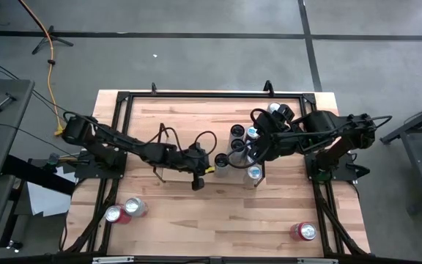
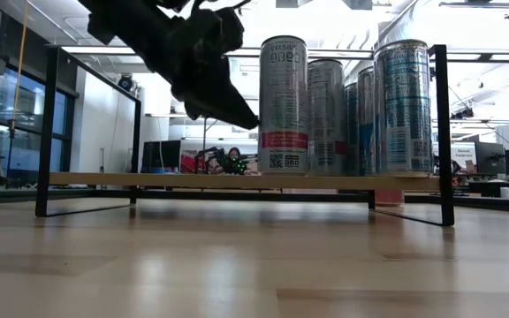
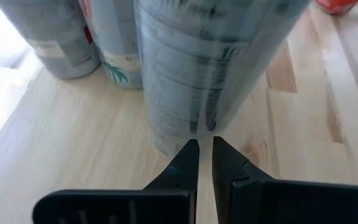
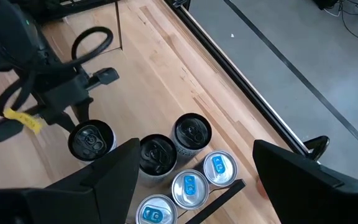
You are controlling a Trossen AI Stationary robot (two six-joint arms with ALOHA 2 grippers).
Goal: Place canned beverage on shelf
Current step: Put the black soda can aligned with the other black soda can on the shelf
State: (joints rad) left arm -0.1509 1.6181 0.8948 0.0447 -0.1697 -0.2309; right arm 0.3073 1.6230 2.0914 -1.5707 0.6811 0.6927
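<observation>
The shelf (image 2: pixel 148 180), a low light-wood board with black wire ends, carries several tall cans grouped at its right end (image 1: pixel 244 143). The leftmost can (image 2: pixel 283 106) is silver with a dark top (image 1: pixel 222 160) and stands upright on the board. My left gripper (image 2: pixel 251 119) is shut and slants down from the table's left, its tips at that can's side (image 3: pixel 205 149). My right gripper (image 4: pixel 194 186) hangs open above the group of cans (image 1: pixel 258 147) and holds nothing. My left gripper has its shut fingertips (image 3: pixel 191 149) at the side wall of the leftmost can (image 3: pixel 197 121), in its lower half, coming slantwise down from the table's left. I cannot tell whether they touch the wall or stop just short. The can stands upright on the shelf board.
Two red cans (image 1: pixel 114 214) (image 1: pixel 134 207) lie on the tabletop near the front left. Another red can (image 1: pixel 304 232) sits at the front right. Black metal rails (image 1: pixel 123 95) run along the tabletop's edges.
</observation>
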